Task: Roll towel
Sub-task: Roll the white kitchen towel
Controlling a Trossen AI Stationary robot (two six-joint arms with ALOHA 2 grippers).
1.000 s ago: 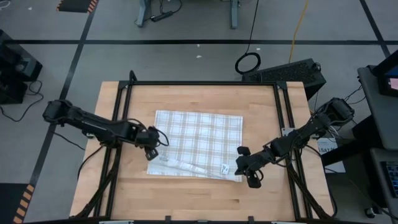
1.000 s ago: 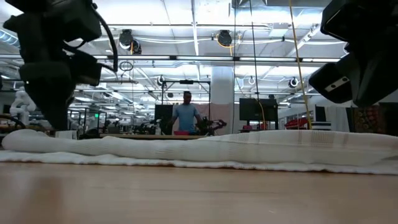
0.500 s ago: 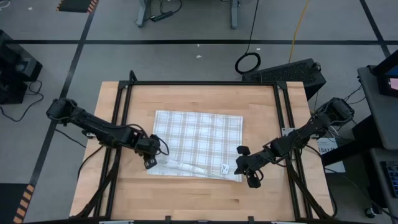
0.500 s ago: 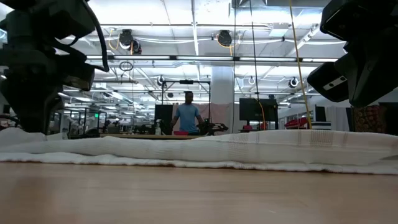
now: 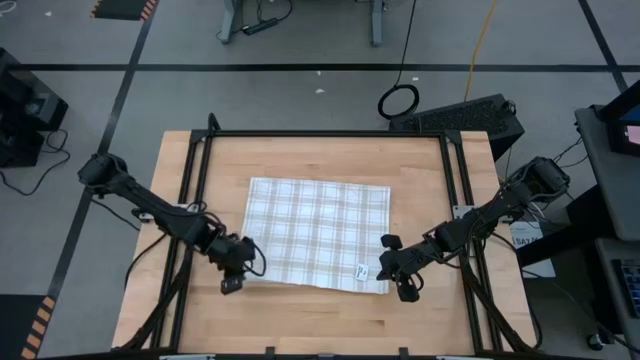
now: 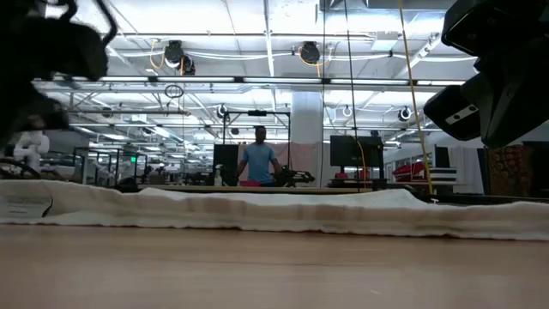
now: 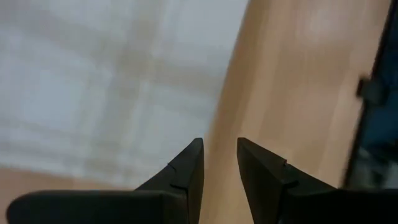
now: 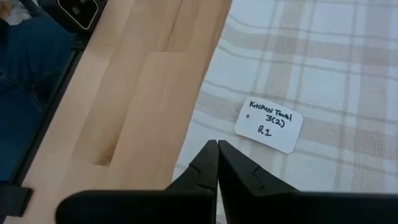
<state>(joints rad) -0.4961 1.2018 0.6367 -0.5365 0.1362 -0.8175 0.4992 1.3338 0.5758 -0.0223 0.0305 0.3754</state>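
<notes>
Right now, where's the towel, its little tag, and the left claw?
towel point(image 5: 318, 230): high view, middle of the plaid cloth.
tag point(image 8: 268, 125): right wrist view, middle of the written label.
left gripper point(image 7: 219, 163): left wrist view, between the fingertips.

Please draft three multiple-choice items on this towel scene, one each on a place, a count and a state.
1. Where is the left tool?
A. at the towel's near left corner
B. over the towel's centre
C. beyond the table's far edge

2. How many white tags show on the towel?
A. none
B. one
C. three

3. How does the towel lie?
A. rolled into a tight tube
B. spread flat
C. hanging off the table

Answers:
1 A, the high view puts it by that corner.
2 B, a single tag lies near the shut right tool.
3 B, the whole plaid grid shows from above.
</notes>
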